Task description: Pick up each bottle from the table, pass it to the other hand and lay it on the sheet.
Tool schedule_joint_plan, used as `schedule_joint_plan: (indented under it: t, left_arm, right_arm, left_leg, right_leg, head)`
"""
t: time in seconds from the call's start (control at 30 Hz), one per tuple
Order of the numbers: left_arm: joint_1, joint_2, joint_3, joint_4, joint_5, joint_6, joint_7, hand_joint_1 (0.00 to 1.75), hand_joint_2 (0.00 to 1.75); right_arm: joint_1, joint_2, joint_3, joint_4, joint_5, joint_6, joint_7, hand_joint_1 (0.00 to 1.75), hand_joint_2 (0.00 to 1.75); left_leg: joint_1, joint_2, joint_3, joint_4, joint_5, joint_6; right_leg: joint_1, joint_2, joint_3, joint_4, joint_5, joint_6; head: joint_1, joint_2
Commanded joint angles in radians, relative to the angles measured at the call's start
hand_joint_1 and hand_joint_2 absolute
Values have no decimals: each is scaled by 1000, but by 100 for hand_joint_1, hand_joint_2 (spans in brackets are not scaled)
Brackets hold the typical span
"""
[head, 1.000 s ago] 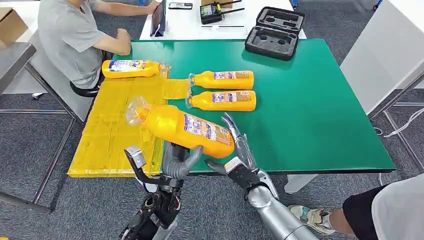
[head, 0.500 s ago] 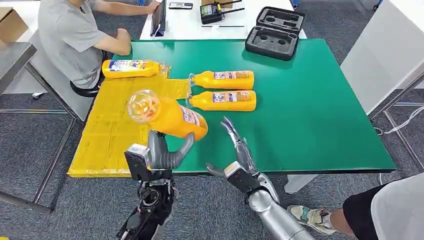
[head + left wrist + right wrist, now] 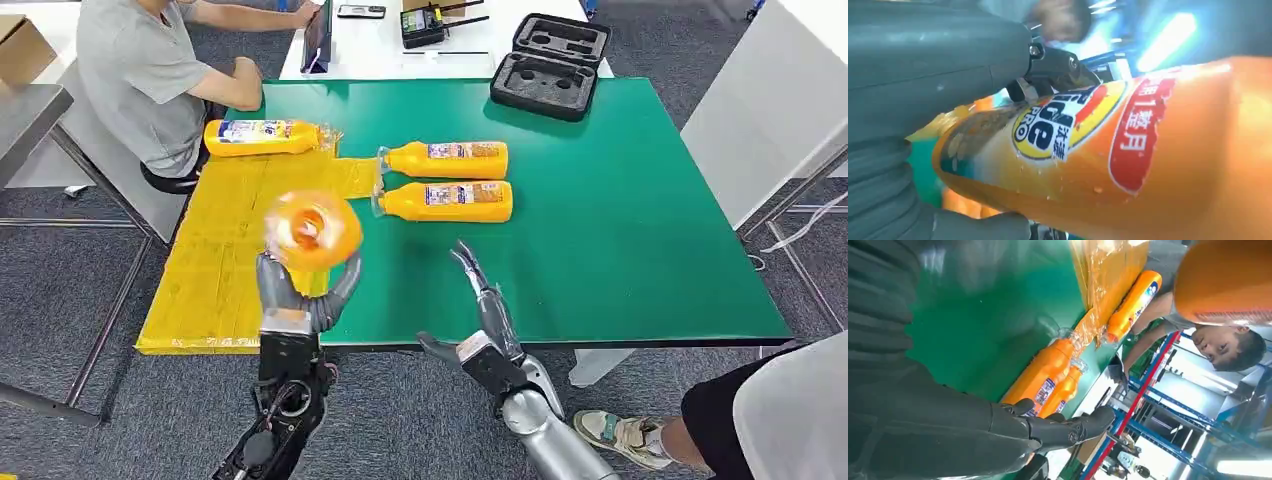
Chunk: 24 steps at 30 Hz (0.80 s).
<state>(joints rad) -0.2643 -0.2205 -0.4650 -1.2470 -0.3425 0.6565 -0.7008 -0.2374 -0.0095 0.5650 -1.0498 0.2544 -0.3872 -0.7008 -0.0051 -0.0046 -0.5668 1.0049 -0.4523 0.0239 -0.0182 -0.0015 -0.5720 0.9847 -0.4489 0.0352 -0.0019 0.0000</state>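
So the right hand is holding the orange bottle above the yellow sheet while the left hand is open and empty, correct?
Not quite: the hands are swapped. In the head view the left hand holds the orange bottle above the yellow sheet, and the right hand is open and empty.

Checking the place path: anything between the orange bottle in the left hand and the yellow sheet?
Nothing visible. The left hand holds the orange plastic bottle above the yellow sheet's bare near part; the one bottle already lying there sits at the far edge.
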Motion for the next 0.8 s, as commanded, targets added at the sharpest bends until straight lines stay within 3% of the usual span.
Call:
schedule_joint_plan:
  t: [0.03,0.2,0.27,0.4,0.5,0.6,0.67,0.8]
  left_arm:
    - [-113,-27,205,267,-449,42,3,171,175]
    - [-114,-40,240,272,-499,42,3,169,175]
    - [-122,-92,382,293,-740,42,30,173,175]
    - [-173,-99,472,350,-938,42,127,175,175]
    - [-186,-99,483,375,-966,42,145,175,175]
    - [-202,-83,467,399,-1067,42,234,175,175]
    - [-263,-64,423,505,-1191,42,397,173,175]
    - [-308,-46,397,590,-1210,42,467,168,175]
  right_arm:
    - [15,-4,-61,-38,-8,4,3,0,175]
    - [19,-2,-65,-42,-9,6,3,0,175]
    - [26,9,-78,-54,-13,14,3,0,175]
    - [26,26,-88,-57,-19,25,3,0,175]
    - [30,28,-96,-55,-23,22,3,0,175]
    - [35,28,-104,-56,-28,20,3,0,175]
    - [41,29,-108,-63,-29,29,3,0,175]
    - [40,37,-111,-63,-30,36,3,0,175]
  left_leg:
    - [1,-1,2,-1,0,-2]
    - [0,0,1,0,0,-1]
    - [2,0,1,0,0,-2]
    - [1,0,0,0,0,-1]
    - [1,0,0,0,0,-1]
    - [1,-1,0,0,1,-1]
    - [1,-1,1,0,0,-1]
    - [0,-1,0,0,1,-1]
  right_leg:
    - [1,-1,3,-1,0,-2]
    - [0,-1,0,0,0,-1]
    - [2,0,2,-1,0,-2]
    - [1,0,0,0,0,-1]
    - [1,0,0,0,0,-1]
    - [1,-1,0,0,0,-1]
    - [1,-1,1,0,0,-1]
    - [0,-1,0,0,0,-1]
  head:
    - [0,0]
    - [1,0]
    - [0,0]
    - [0,0]
    - [0,0]
    - [0,0]
    - [0,0]
    - [1,0]
